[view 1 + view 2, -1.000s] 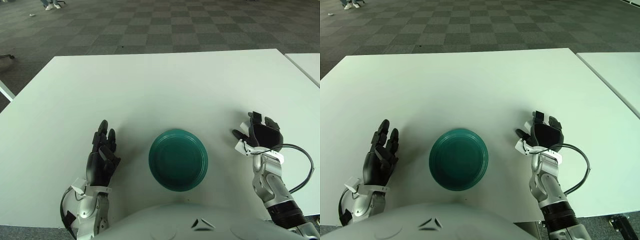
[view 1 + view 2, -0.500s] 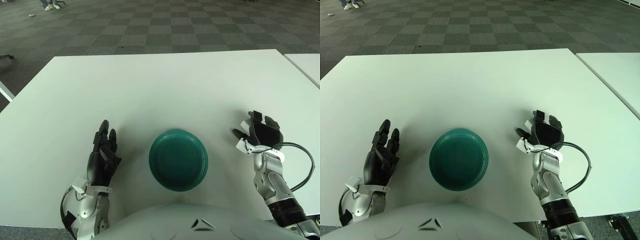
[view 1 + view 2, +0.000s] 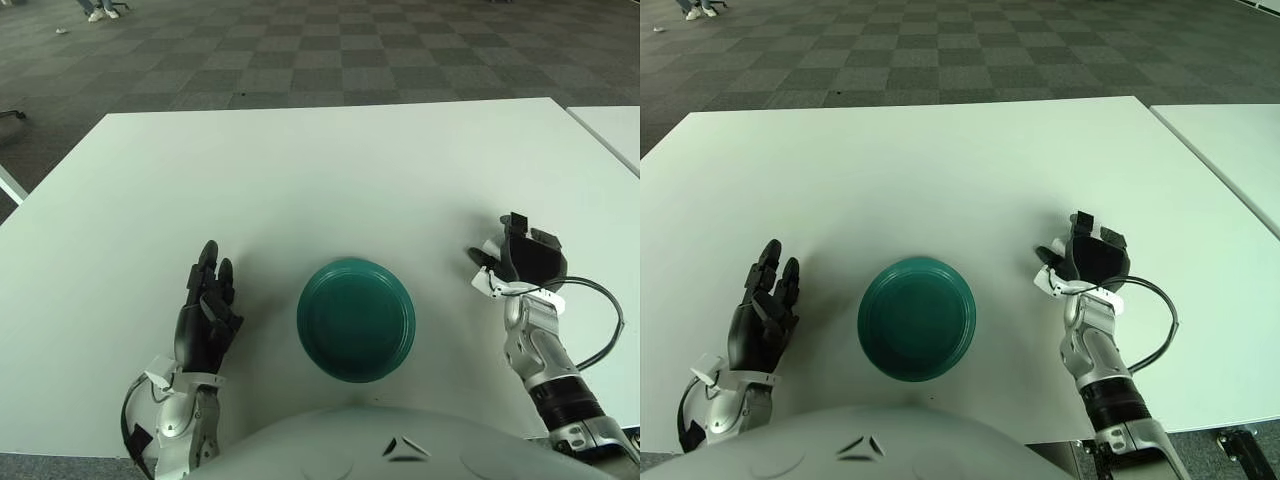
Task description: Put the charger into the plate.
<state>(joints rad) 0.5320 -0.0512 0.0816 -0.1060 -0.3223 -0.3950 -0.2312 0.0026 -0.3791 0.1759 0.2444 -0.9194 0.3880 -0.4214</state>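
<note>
A dark green plate [image 3: 356, 318] lies empty on the white table [image 3: 300, 170], near the front edge at the middle. My right hand [image 3: 525, 262] is to the right of the plate, a hand's width from it, just above the tabletop. Its fingers are closing around a small white charger [image 3: 486, 284], which shows only as white edges on the hand's left side. A black cable [image 3: 612, 325] loops out to the right of the wrist. My left hand [image 3: 205, 315] rests open to the left of the plate, palm inward.
A second white table [image 3: 615, 125] stands at the right, across a narrow gap. Dark checkered floor lies beyond the table's far edge.
My right hand has turned and drawn its fingers in over the white charger, shifting slightly away from me. The left hand and the plate have not moved.
</note>
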